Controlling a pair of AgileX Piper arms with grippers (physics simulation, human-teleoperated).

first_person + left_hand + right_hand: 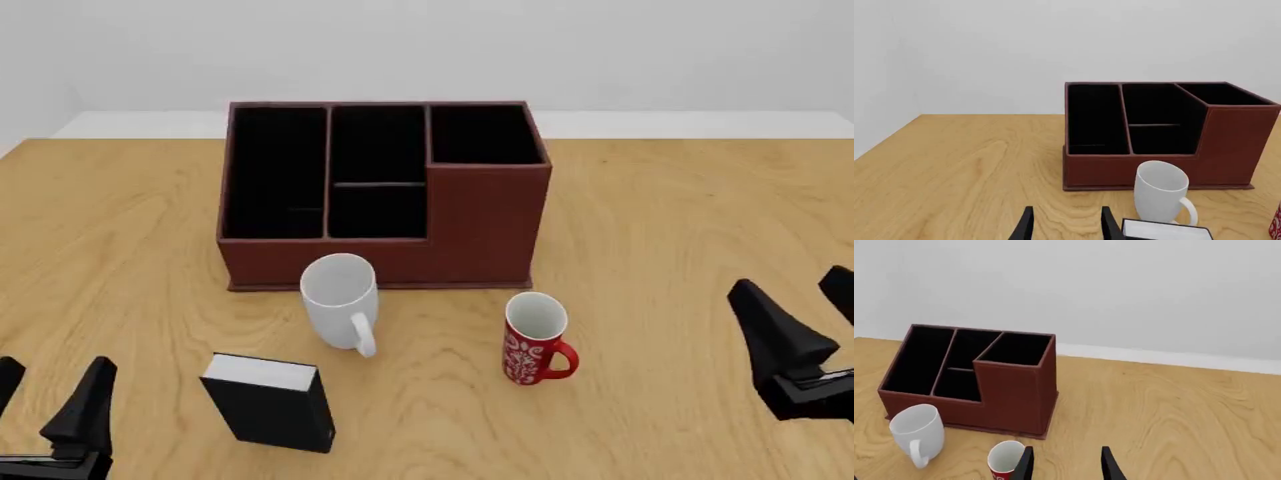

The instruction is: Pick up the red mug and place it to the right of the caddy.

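Observation:
The red mug [537, 342], red with a white pattern and a white inside, stands upright on the table in front of the caddy's right end, its handle to the right. The dark reddish-brown caddy [487, 215] sits at mid table. My right gripper [807, 312] hangs open well to the right of the red mug, nothing between its fingers. In the right wrist view the red mug [1006, 460] shows beside the open gripper [1067, 465], with the caddy [1011, 395] beyond. My left gripper [47, 405] is open at the near left, also empty.
A plain white mug [340, 298] stands in front of the caddy's middle. A small black box [271, 402] stands nearer, left of the red mug. In the left wrist view the white mug [1161, 190] and black box [1166, 231] sit beside the gripper [1067, 227].

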